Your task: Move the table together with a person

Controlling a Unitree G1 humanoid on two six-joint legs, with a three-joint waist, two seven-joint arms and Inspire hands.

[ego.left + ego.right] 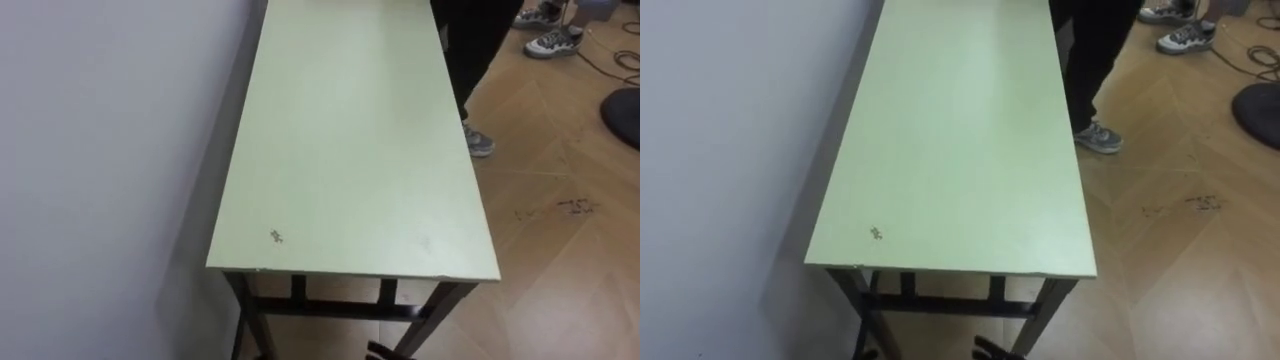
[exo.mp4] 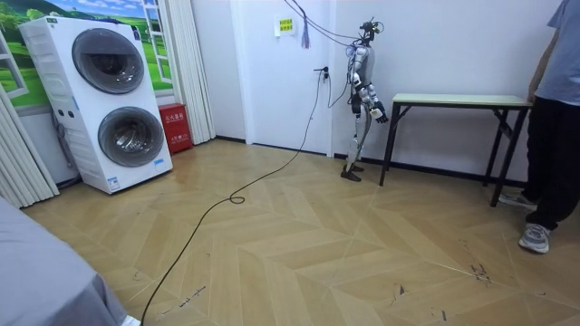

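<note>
Standing at bench [image 1: 350, 130] short end; left long edge ran beside wall [image 1: 100, 150]; floor [image 1: 560, 260] lay open right; person [image 1: 475, 40] stood by far end; hands [image 2: 378, 113] low, hold could not be told.

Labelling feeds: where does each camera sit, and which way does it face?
Left eye view: on the robot's head, looking down along the table; right hand at the bottom edge.
Right eye view: same, slightly aside; both share table and person's legs.
Room view: across the room, facing the whole robot, table, person.
</note>
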